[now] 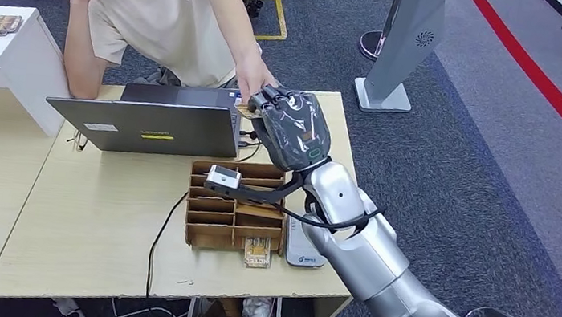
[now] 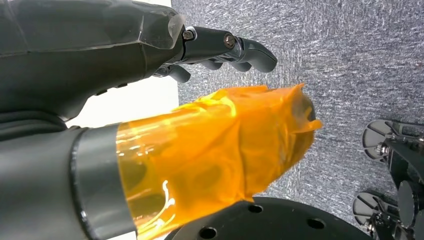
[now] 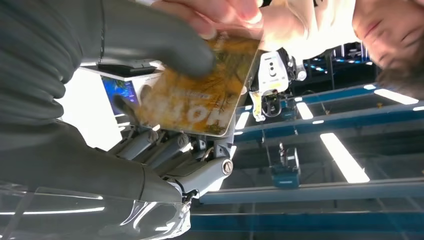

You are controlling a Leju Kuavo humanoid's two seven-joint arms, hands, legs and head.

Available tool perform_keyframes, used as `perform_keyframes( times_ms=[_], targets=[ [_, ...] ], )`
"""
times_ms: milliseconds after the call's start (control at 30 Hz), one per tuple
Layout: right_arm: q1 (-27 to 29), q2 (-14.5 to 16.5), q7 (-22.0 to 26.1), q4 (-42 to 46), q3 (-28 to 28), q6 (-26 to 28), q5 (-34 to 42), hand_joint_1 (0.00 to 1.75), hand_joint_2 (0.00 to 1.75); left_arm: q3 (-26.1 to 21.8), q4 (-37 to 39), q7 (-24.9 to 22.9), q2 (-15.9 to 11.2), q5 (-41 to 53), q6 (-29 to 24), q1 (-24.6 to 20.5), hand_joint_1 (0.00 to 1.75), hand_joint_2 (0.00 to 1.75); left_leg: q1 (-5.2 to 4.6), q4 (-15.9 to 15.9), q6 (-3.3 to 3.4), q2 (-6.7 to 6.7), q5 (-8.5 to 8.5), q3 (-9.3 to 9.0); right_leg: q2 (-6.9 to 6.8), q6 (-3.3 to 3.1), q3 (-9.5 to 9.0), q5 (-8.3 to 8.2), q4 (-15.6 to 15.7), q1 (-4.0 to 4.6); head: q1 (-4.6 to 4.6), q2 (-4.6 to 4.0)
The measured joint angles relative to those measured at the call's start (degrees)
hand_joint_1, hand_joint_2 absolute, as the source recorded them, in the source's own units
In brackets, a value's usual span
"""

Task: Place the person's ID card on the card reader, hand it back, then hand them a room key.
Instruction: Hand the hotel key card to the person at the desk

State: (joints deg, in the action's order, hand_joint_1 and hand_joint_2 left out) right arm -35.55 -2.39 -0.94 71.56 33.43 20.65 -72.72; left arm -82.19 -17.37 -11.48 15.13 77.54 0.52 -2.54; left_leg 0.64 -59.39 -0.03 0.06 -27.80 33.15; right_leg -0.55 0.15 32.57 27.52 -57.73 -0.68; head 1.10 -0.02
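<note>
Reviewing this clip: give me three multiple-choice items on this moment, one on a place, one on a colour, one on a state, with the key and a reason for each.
1. Where does the laptop stand?
A. on the floor
B. on the wooden table, beside the divided wooden tray
C. on the white cabinet

2. What colour is the card?
A. blue
B. plain white
C. yellow-orange

3. What holds the card?
A. the right hand and the person's fingers together
B. the left hand
C. nothing; it lies on the table

Key: 1 B, the head view shows it there. 2 C, the right wrist view shows its print. 3 A, thumb and fingers both press it.
</note>
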Motion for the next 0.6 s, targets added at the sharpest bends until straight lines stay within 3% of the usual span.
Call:
perform_keyframes(
  times_ms=[600],
  targets=[
    [-0.3,0.0,-1.1,-4.4,3.4,2.4,1.3,0.0,1.75,0.2,0.6,-0.1,0.0,-0.7,-0.5,-0.1,0.0,0.0,0.0,0.0,0.0,-0.01,0.0,0.0,-0.01,0.0,0.01,0.0,0.0,0.0,-0.01,0.0]
  ],
)
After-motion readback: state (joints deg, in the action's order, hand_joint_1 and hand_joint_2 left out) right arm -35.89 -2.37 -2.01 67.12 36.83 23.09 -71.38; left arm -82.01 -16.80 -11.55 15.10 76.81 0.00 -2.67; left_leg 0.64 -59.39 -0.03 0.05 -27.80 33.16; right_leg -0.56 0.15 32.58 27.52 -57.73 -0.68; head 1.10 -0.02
